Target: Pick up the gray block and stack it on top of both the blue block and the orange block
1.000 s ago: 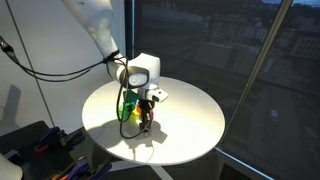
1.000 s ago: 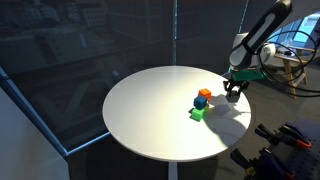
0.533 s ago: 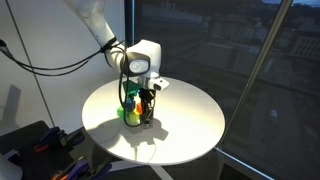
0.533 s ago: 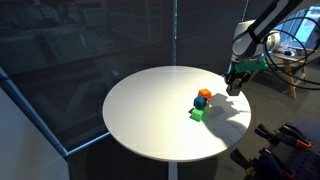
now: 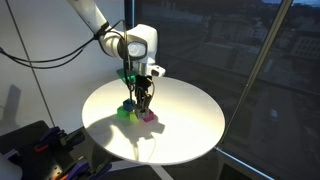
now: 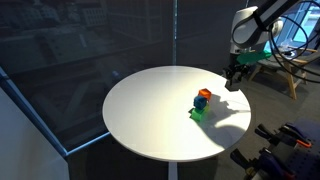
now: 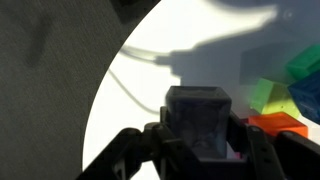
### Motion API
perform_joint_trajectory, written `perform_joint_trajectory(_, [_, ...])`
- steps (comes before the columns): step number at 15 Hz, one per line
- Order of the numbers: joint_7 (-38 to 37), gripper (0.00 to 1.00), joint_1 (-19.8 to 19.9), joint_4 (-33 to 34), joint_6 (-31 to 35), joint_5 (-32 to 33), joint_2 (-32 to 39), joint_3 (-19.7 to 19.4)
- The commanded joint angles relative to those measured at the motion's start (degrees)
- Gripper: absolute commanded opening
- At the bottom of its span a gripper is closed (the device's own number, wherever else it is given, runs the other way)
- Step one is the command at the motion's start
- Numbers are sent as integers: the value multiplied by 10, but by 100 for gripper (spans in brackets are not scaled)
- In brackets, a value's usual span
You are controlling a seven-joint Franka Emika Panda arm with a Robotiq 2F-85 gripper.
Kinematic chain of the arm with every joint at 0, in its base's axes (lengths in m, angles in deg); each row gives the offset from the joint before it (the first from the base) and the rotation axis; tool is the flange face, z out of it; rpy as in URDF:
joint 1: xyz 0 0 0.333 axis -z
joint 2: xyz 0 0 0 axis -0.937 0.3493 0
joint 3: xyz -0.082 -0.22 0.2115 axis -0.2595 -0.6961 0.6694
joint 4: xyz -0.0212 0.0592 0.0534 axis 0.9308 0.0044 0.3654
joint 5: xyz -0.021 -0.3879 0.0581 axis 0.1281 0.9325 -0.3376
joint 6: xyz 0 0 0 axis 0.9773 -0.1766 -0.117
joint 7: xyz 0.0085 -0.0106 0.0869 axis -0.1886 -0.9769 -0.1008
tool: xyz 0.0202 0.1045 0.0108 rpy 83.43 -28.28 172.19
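Observation:
My gripper [image 7: 198, 150] is shut on the gray block [image 7: 198, 118], a dull cube that fills the middle of the wrist view. In both exterior views the gripper [image 5: 145, 100] [image 6: 232, 82] hangs above the round white table [image 5: 190, 125], in one of them off to the side of the block cluster. The orange block [image 6: 204, 94] sits behind the blue block [image 6: 200, 102] in an exterior view. In the wrist view the orange block [image 7: 276, 125] and the blue block [image 7: 305, 62] show at the right edge.
A green cube [image 6: 196, 113] lies beside the blue block and also shows in the wrist view [image 7: 265, 95]. A green cube [image 5: 124, 108] and a pink cube [image 5: 148, 117] lie off to the side of the gripper. The table edge [image 6: 240, 120] is close to the gripper. Windows stand behind.
The gripper has risen from the table surface with the gray block held in it. The cubes off to its side have come into view. The other blocks have not moved.

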Motion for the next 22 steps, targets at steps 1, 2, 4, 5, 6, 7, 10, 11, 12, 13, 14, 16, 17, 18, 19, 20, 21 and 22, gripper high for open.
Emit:
perform_joint_trajectory(1, [11,29,2,3,-36,24,-24,19])
perform_joint_trajectory(2, [10,29,1,2,-38,28,-27,24])
perform_joint_trajectory(4, [9,29,0,2,-38,30,-29,34])
perform_joint_trajectory(5, [6,29,-2,3,-39,31,-29,39])
perform_joint_trajectory(6, [5,29,-4,5,-40,30,-28,43])
perform_joint_trajectory(7, [5,29,-5,7,-42,29,-27,47])
perform_joint_trajectory(10, [-1,29,-13,18,-50,26,-20,58])
perform_joint_trajectory(11, [-3,29,-16,23,-53,26,-18,61])
perform_joint_trajectory(12, [-4,29,-18,28,-56,26,-16,63])
perform_joint_trajectory(13, [-6,29,-20,33,-58,26,-12,66])
perform_joint_trajectory(14, [-8,29,-22,39,-60,26,-9,68])
perform_joint_trajectory(16, [-10,29,-25,50,-65,24,-1,71])
perform_joint_trajectory(17, [-11,29,-26,57,-68,24,5,73])
perform_joint_trajectory(18, [-12,29,-27,64,-71,23,10,75])
perform_joint_trajectory(19, [-14,29,-29,72,-74,23,16,76])
perform_joint_trajectory(20, [-16,29,-31,80,-78,22,22,76])
perform_joint_trajectory(21, [-17,29,-32,87,-81,21,27,77])
perform_joint_trajectory(22, [-21,29,-34,96,-85,20,34,78])
